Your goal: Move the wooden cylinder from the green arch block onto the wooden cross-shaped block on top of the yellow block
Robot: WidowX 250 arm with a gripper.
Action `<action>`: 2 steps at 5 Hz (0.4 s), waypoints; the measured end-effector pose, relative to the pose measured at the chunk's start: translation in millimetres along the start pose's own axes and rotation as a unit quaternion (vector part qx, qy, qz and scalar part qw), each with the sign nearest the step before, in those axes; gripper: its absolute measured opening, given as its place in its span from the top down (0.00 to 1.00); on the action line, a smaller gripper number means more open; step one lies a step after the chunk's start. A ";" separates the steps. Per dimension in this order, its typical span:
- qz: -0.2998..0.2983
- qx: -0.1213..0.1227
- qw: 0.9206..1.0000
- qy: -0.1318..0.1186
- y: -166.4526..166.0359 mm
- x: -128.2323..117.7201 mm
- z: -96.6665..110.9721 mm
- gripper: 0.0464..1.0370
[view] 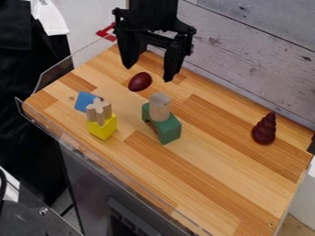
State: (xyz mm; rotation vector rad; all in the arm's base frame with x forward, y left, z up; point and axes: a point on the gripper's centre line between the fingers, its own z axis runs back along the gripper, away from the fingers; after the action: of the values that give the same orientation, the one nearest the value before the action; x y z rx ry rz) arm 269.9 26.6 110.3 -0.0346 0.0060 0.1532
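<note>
Gripper [148, 74] — released, fingers apart — hangs near the dark-red egg-shaped piece [140, 81]; its smooth curve calls for a centred, gentle pinch at the widest part.

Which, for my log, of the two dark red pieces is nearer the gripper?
The smooth egg, near the gripper; the ridged cone stands far right.

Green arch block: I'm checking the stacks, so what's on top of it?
A wooden cylinder stands upright on the green arch block; the block's top directly beneath it is covered.
</note>
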 end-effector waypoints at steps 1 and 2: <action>0.001 0.000 1.000 0.017 0.2 -3.2 -8.6 0.04; 0.001 -0.016 1.000 0.015 -4.2 0.7 -14.8 0.04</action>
State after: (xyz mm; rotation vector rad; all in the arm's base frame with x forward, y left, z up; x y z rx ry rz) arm 271.2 22.0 95.6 -0.0679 0.0346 0.1552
